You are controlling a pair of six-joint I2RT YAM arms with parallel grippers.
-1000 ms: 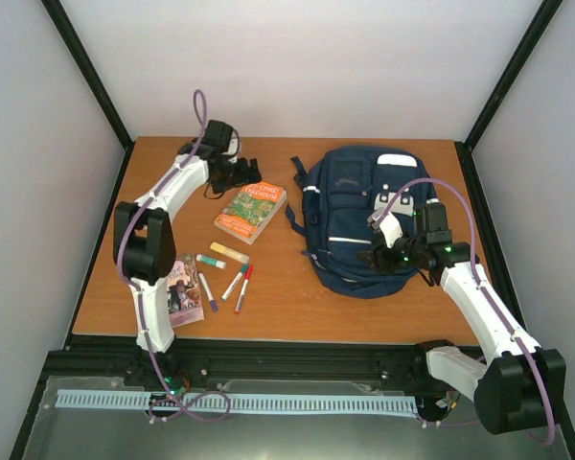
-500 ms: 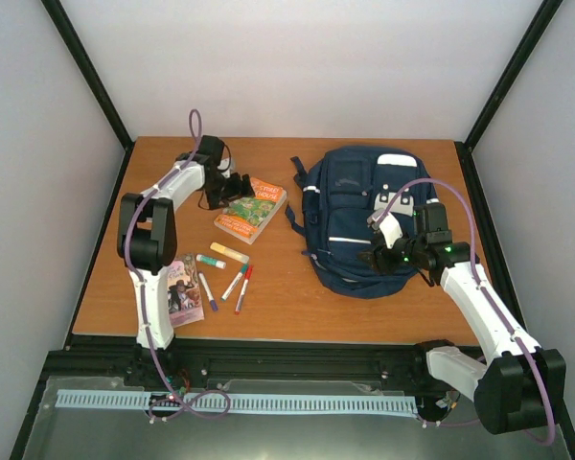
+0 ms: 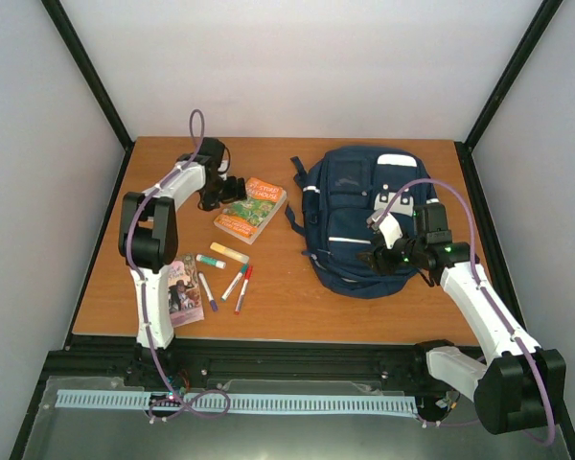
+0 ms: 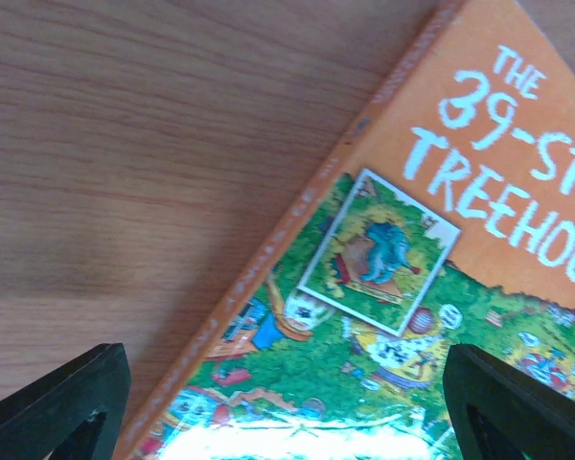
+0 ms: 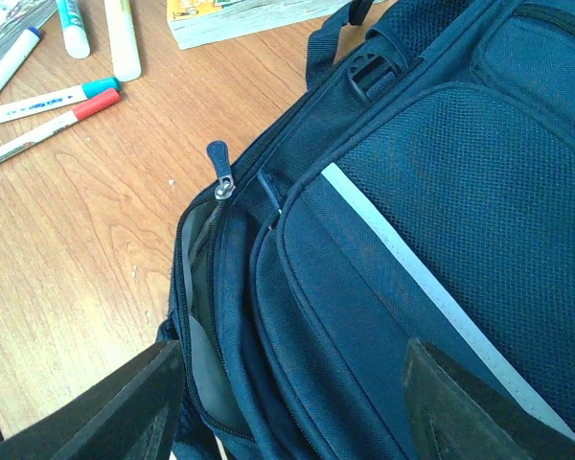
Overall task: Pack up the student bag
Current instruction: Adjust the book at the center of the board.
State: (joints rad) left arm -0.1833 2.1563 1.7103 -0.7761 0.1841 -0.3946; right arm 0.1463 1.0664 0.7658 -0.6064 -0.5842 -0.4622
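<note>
The student bag (image 3: 364,216) lies flat on the right half of the wooden surface (image 3: 287,307), its pale patch at the far end and its dark straps trailing off its left side toward the middle. From the right wrist camera I see its near end close up: the zip pull (image 5: 220,171) sits partway along the track, and the compartment below it gapes, with grey lining showing. My right claw (image 3: 381,257) hangs over that near end, its jaws partway apart with one finger beside the gaping opening and the other over the striped front panel; I cannot tell whether they press on the fabric. Just left of the bag lies an orange book (image 3: 251,209) with a green picture cover, set at a slant. My left claw (image 3: 232,189) is over that book's far left edge, jaws spread wide and holding nothing; through its own camera one finger is over bare wood and the other over the cover. Nearer me lie a yellow highlighter (image 3: 229,252), a teal-capped pen (image 3: 211,261), a purple marker (image 3: 208,290), a teal marker (image 3: 234,283) and a red marker (image 3: 242,288). A second, smaller book (image 3: 181,287) lies beside the left arm.
</note>
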